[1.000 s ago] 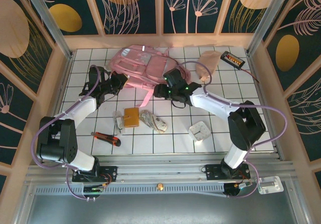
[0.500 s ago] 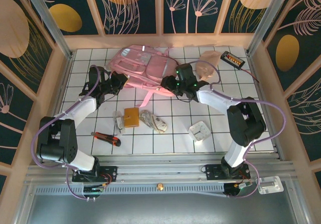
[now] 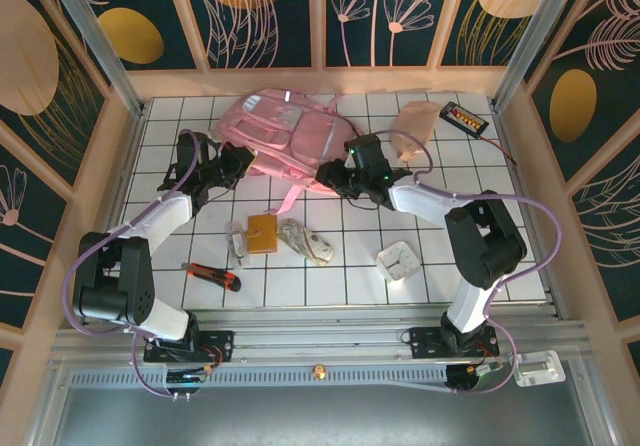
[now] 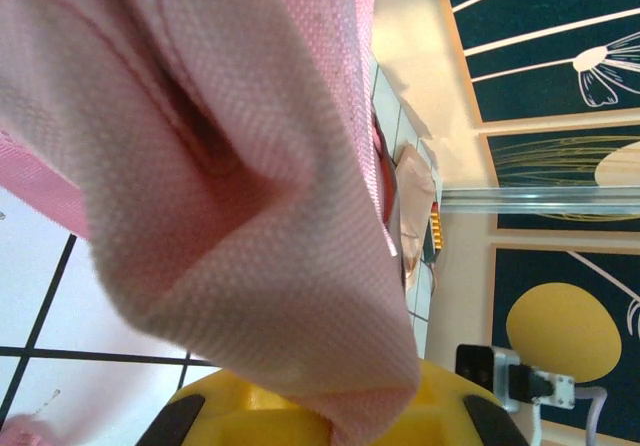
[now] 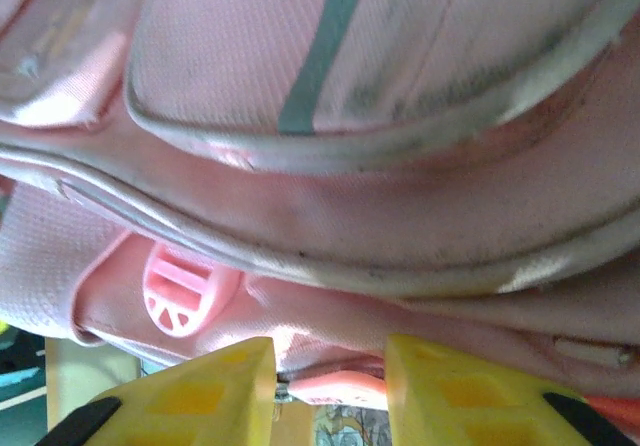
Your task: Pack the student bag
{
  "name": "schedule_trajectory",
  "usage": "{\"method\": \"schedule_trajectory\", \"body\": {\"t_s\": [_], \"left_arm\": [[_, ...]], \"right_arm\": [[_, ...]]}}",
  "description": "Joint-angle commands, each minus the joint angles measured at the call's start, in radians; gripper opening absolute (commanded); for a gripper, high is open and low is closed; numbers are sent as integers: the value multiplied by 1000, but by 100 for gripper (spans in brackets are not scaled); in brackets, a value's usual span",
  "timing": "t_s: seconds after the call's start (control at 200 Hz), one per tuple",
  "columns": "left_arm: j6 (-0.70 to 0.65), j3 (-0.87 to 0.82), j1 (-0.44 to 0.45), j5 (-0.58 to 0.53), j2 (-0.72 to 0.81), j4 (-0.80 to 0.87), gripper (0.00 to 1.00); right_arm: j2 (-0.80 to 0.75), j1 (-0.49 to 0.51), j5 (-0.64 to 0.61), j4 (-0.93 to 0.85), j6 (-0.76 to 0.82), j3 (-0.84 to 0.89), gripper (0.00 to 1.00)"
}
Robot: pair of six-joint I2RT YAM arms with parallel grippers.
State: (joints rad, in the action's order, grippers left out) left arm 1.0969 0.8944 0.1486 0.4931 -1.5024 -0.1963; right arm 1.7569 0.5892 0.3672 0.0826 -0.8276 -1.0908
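The left gripper [image 3: 238, 159] is fully closed on a fold of loose pink cloth at the left edge of the student bag [image 3: 285, 131]. In the left wrist view that cloth bunches right down onto its yellow fingers. The right gripper [image 5: 330, 371] is at the bag's near right edge, its fingers standing apart on either side of a small pink tab. I cannot tell whether they are pinching it yet.

The bag lies flat at the far middle of the table [image 3: 500, 226], front pockets up, with a round pink buckle [image 5: 180, 296] just beside the right fingers. One strap [image 3: 290, 194] trails toward the near side.

Further out, a brown wallet [image 3: 263, 233], a crumpled wrapper [image 3: 305, 241], a red-handled cutter [image 3: 212, 276] and a white square piece [image 3: 400, 260] lie near the arms. A pale pouch [image 3: 415, 126] and a small black box [image 3: 464, 118] sit at the far right.

The risks look like these:
- The left hold is on slack cloth alone, so a pull could slide it free.
- The right fingers could close on the seam or buckle instead of the tab.
- An uneven pull could drag the whole bag, with its strap sweeping the wallet aside.
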Motion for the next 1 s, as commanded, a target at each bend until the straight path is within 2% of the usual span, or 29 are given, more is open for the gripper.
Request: {"method": "schedule_trajectory", "body": {"t_s": [0.0, 0.145, 0.27, 0.365, 0.46, 0.996], "left_arm": [[18, 41, 2, 69, 32, -65, 0], [20, 41, 2, 69, 30, -70, 0], [20, 40, 3, 70, 33, -70, 0], [19, 41, 3, 71, 34, -66, 0], [20, 41, 2, 72, 37, -65, 0], [19, 61, 2, 79, 54, -40, 0]], "right_arm": [[-43, 39, 17, 37, -3, 58, 33], [-44, 53, 9, 25, 7, 91, 31], [-32, 69, -30, -7, 44, 82, 41], [-28, 69, -29, 34, 55, 83, 49], [-14, 69, -20, 72, 82, 62, 53], [64, 76, -69, 46, 207, -52, 50]]}}
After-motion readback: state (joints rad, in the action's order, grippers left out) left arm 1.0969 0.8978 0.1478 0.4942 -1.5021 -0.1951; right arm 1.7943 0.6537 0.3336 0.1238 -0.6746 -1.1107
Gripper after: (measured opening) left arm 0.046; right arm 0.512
